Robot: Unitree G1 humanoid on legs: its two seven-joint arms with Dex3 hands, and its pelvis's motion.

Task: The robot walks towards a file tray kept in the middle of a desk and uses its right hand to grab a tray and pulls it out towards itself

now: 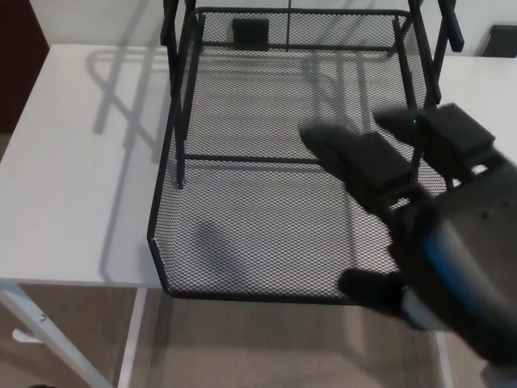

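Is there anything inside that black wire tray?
The mesh tray looks empty: through its bottom only the white desk and shadows show. The robot's right hand, fingers spread, covers its near right corner, so that part cannot be seen.

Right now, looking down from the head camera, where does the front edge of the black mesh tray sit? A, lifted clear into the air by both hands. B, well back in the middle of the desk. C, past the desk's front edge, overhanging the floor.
C: the black mesh tray has its front rim beyond the white desk edge, with floor showing beneath it.
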